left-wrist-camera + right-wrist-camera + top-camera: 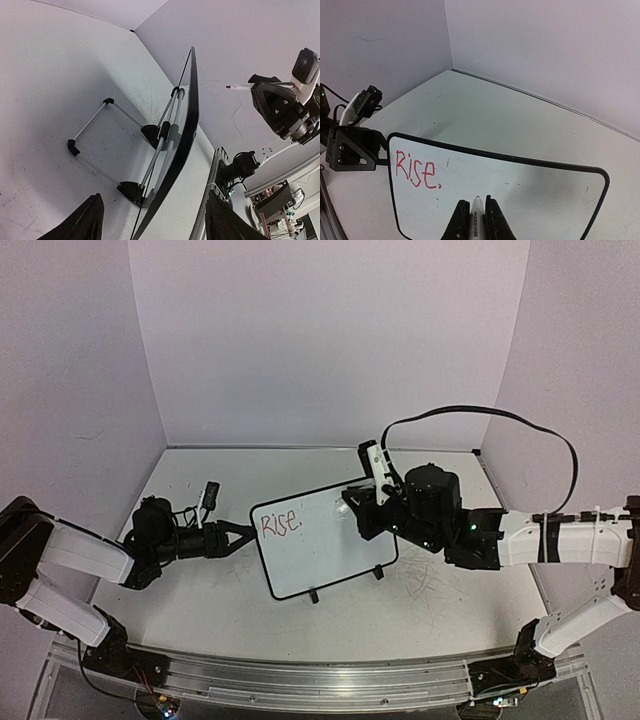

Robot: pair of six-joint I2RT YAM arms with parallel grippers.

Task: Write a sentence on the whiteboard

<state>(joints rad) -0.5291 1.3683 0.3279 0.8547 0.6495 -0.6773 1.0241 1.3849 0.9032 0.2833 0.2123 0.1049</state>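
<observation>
The whiteboard (330,550) stands tilted on its feet at the table's middle, with the sentence "Rise." (281,524) in red at its upper left. My right gripper (357,508) is shut on a white marker (476,222) and holds it in front of the board (530,190), to the right of the sentence (415,170). In the left wrist view the marker's red tip (228,87) is a little off the board's face (192,110). My left gripper (150,225) is open, and the board's left edge lies between its fingers (82,222) without touching them.
The board's wire stand (90,135) rests on the table behind it. A small black device with a cable (209,496) is mounted on my left gripper. A black cable (540,430) loops above my right arm. Walls enclose three sides, and a metal rail (320,680) runs along the front.
</observation>
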